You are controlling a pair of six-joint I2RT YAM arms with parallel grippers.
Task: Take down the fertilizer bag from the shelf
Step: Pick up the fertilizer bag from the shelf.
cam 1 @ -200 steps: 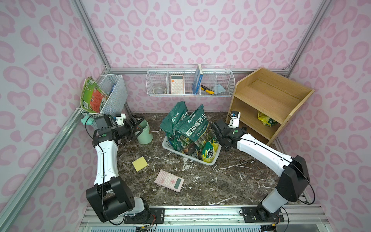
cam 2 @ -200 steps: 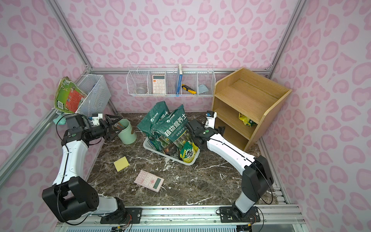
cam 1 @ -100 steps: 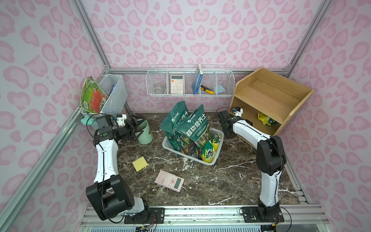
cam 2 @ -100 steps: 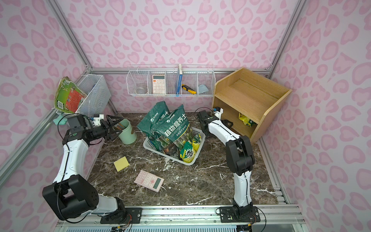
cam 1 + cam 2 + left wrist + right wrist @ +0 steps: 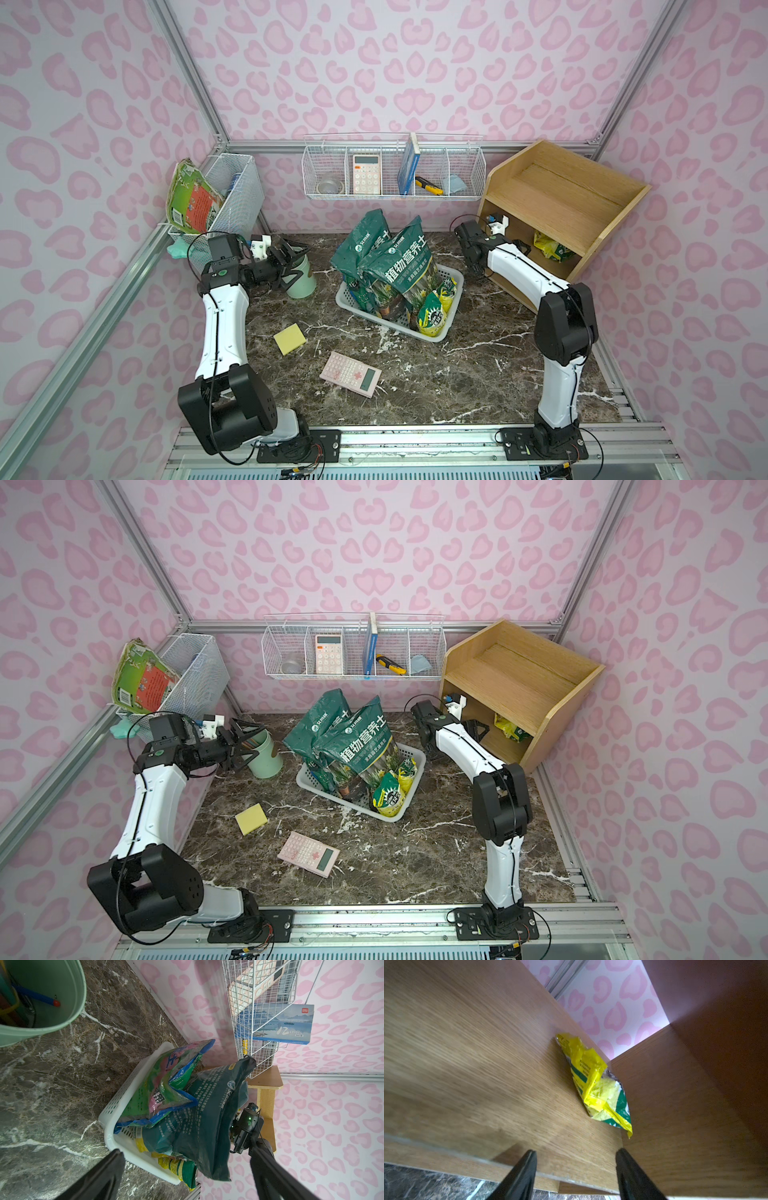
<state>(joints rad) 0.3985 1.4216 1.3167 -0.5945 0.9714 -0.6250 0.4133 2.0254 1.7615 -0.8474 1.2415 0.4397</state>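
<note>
Lying on the shelf, fertilizer bag, beyond parted right jaws

— What was entered for the marble tabletop?
— Item one, a white basket, mid-table. Item two, a mint cup, set upright. Items three and four, a yellow sticky pad and a pink calculator, laid flat and apart. Item five, the shelf, stood in the back right corner.
— And within the shelf?
— One yellow-green fertilizer bag was logged on an inner board, against the side panel.

yellow-green fertilizer bag, light-wood shelf
</note>
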